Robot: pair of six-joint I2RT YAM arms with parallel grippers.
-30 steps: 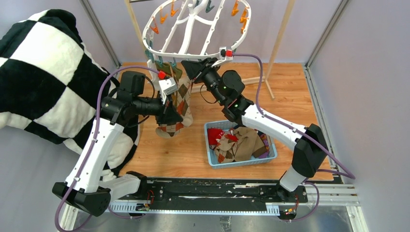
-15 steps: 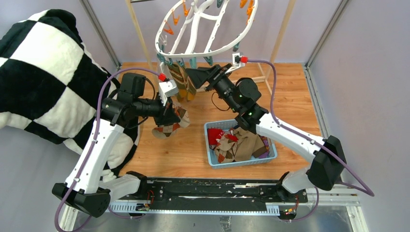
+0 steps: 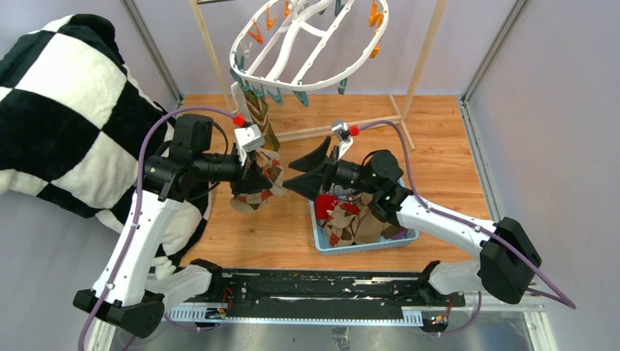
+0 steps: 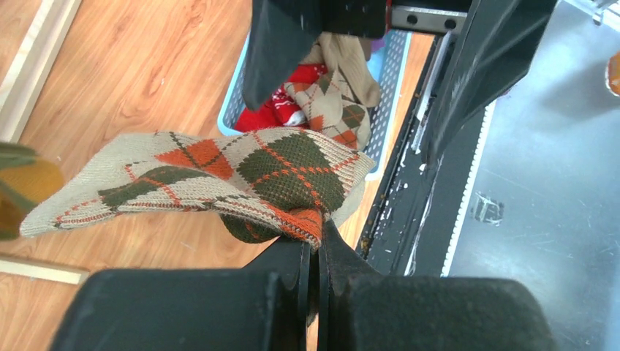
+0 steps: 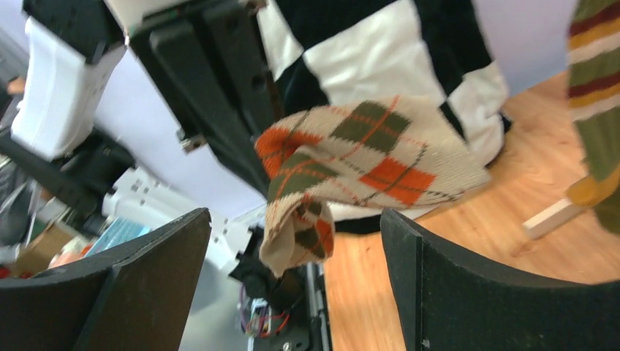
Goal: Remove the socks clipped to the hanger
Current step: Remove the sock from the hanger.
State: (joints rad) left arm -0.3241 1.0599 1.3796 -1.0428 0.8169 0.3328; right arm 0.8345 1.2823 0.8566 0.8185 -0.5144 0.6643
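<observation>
An argyle sock (image 4: 292, 164) is pinched in the left jaws; the right jaws are spread wide, nothing gripped.

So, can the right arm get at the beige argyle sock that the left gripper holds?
Probably yes: the open right gripper faces the beige argyle sock, held by the left gripper, with nothing between them.

Wooden table (image 3: 439, 146) bears blue basket (image 3: 365, 246), checked blanket (image 3: 58, 110).

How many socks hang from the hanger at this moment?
1: a striped sock clipped at the near left rim of the hanger; another could hide behind it. The argyle sock is detached, held by the left gripper.
</observation>
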